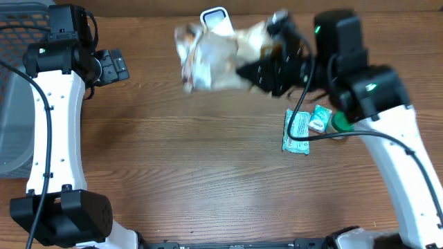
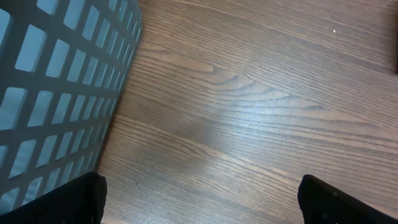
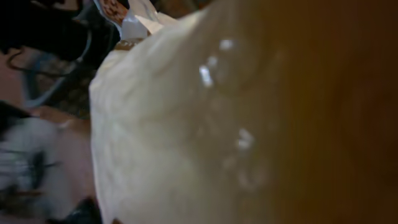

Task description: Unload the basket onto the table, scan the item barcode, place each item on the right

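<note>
From overhead, my right claw (image 1: 252, 70) is clamped on one end of a crinkled bag (image 1: 211, 59), carrying it clear of the counter (image 1: 173, 159) just in front of a white device (image 1: 216, 19) that I take for the scanner. The bag is smeared by motion, and I can't find a barcode on it. It looks light, soft and floppy, so I expect it to sag and swing away from the pinch. A hold on a flat sealed edge should keep the printed face taut. Green packets (image 1: 299, 131) lie below the arm. My left claw (image 1: 119, 66) hangs empty beside the mesh basket (image 1: 17, 41).

In the left wrist view its fingers are spread wide over bare counter (image 2: 249, 112), with the basket (image 2: 56, 93) alongside.

The right wrist view is filled with the bag's (image 3: 174, 124) glossy, wrinkled film. It looks slippery and easy to crush, and the fingers are hidden.
</note>
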Tool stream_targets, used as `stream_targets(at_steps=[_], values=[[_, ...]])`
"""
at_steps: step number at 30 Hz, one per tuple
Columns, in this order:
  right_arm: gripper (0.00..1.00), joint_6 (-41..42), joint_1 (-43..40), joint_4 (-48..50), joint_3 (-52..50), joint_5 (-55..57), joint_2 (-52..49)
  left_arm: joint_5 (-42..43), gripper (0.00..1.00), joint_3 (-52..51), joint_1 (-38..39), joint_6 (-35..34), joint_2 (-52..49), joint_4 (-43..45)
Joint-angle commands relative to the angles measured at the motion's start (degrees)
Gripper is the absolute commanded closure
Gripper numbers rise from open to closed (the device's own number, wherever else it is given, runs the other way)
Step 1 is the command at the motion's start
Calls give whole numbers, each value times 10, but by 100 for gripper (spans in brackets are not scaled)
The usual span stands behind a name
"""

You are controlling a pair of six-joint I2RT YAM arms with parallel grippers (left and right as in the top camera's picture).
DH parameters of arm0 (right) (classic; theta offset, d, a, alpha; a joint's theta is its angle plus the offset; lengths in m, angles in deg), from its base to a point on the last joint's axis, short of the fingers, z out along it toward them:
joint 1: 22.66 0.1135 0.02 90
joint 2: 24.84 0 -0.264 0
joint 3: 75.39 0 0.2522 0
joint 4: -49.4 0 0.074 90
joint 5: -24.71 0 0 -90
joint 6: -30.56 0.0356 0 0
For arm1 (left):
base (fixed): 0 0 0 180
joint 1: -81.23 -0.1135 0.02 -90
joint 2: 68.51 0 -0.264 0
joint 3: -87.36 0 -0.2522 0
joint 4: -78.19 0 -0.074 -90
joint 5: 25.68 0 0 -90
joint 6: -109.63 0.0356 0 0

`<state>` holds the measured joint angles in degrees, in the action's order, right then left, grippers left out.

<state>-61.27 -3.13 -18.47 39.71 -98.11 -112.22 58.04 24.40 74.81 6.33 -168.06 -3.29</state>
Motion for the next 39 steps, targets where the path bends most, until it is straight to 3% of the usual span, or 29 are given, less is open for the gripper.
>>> stream_targets(at_steps=[1, 6, 13, 23, 39], values=[[87, -89, 0, -20, 127, 161, -45, -3, 0, 8, 0, 5, 3, 1], [87, -156, 1, 25, 224, 253, -103, -3, 0, 8, 0, 5, 3, 1], [87, -262, 16, 132, 224, 283, -185, -3, 1, 8, 0, 5, 3, 1], [87, -419, 64, 286, 224, 498, -337, -3, 0, 8, 0, 5, 3, 2], [89, -437, 74, 414, 224, 588, -487, -3, 1, 8, 0, 5, 3, 2]])
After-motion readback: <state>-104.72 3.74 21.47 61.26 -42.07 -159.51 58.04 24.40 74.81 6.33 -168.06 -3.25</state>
